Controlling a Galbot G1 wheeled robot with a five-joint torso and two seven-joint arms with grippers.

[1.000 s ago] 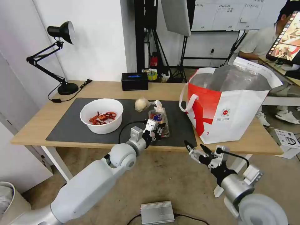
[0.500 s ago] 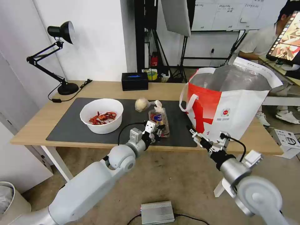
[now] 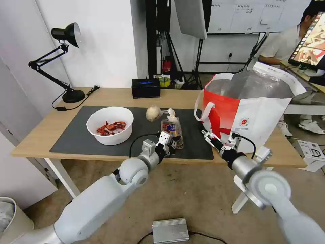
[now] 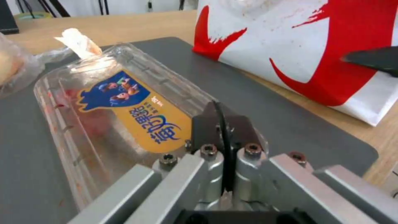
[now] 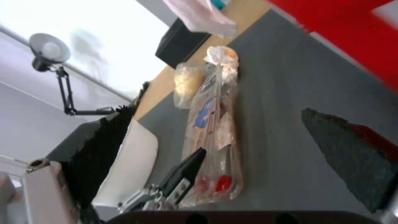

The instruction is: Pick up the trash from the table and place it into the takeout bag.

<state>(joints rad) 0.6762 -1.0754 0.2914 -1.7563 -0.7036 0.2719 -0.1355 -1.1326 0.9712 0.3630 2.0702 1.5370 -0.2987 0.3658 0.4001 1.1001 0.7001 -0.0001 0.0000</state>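
A: Fingers?
B: Left gripper [image 3: 171, 142] fingers [image 4: 219, 124] pinched on clear tray [image 3: 172, 130], near mat [image 3: 78, 139] edge. Right gripper [image 3: 207, 134] spread, beside takeout bag [image 3: 250, 118].

takeout bag [image 4: 298, 40] (top open)

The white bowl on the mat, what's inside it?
The white bowl holds red crayfish shells heaped toward its near side; the near wall hides whatever lies at the bottom below them.
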